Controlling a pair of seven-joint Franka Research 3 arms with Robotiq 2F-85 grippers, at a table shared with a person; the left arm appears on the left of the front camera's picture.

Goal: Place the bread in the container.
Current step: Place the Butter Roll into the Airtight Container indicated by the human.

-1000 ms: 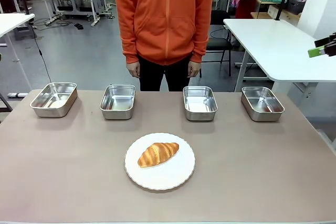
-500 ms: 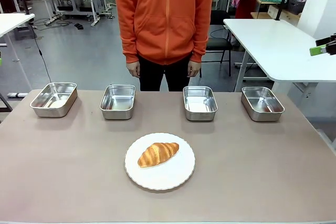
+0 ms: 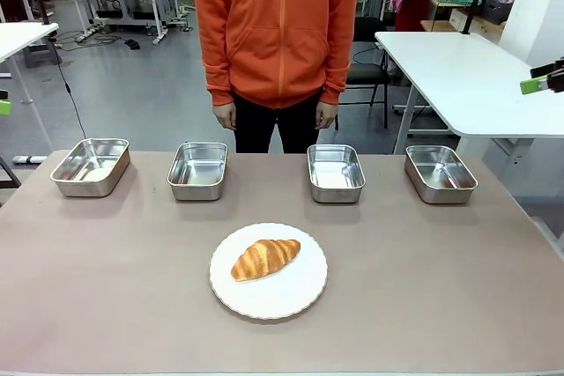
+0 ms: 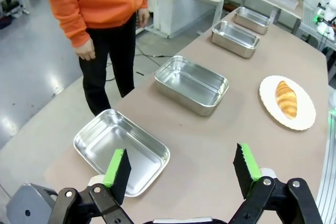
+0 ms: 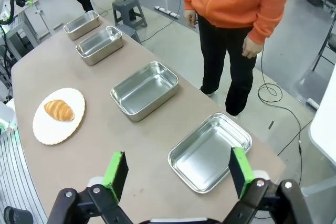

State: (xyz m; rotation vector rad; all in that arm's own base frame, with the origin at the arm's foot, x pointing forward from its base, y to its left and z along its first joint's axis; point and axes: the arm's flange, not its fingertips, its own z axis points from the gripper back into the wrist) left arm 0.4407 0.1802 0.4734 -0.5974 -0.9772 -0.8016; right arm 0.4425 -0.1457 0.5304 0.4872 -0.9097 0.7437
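Note:
The bread, a golden-brown croissant, lies on a round white plate at the table's near middle. Several identical steel containers stand in a row at the far edge; which one the task means I cannot tell. All are empty: far left, middle left, middle right, far right. My left gripper hovers open, high over the far-left container, with the bread far off. My right gripper hovers open above the far-right container, the bread well away.
A person in an orange hoodie stands at the table's far side, hands hanging down. A green pad of my right gripper shows at the right edge, a left pad at the left edge. A white side table stands at back right.
The left gripper's green pad has edged into the front view at the left border. The right gripper's pad drifted slightly right. Bread, plate and trays have not moved.

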